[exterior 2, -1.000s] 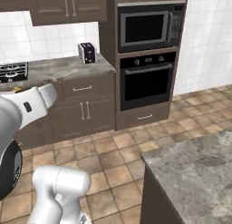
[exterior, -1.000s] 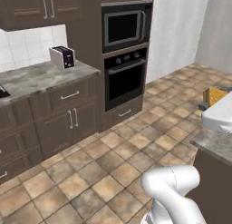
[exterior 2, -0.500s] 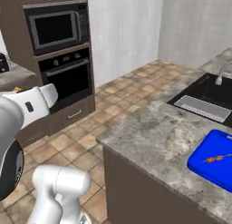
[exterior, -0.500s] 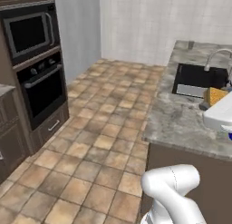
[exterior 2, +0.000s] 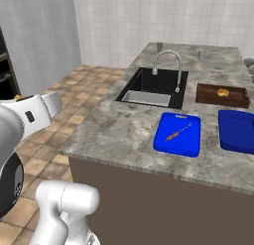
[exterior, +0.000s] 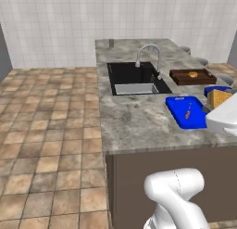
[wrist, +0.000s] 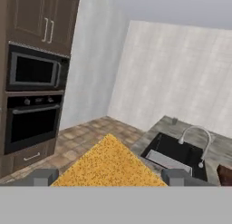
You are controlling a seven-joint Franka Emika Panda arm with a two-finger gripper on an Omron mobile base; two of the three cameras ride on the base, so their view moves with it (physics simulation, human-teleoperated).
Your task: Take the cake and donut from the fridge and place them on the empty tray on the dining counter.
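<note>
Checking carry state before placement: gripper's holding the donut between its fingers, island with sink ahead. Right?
Not the donut. The hand view shows the yellow-orange spongy cake between the fingers of the gripper. The rest stands: the island with its sink lies ahead.

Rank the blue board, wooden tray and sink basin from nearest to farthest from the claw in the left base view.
1. Blue board, just left of the claw, which grips the cake.
2. Wooden tray, behind the board.
3. Sink basin, farthest left.
</note>
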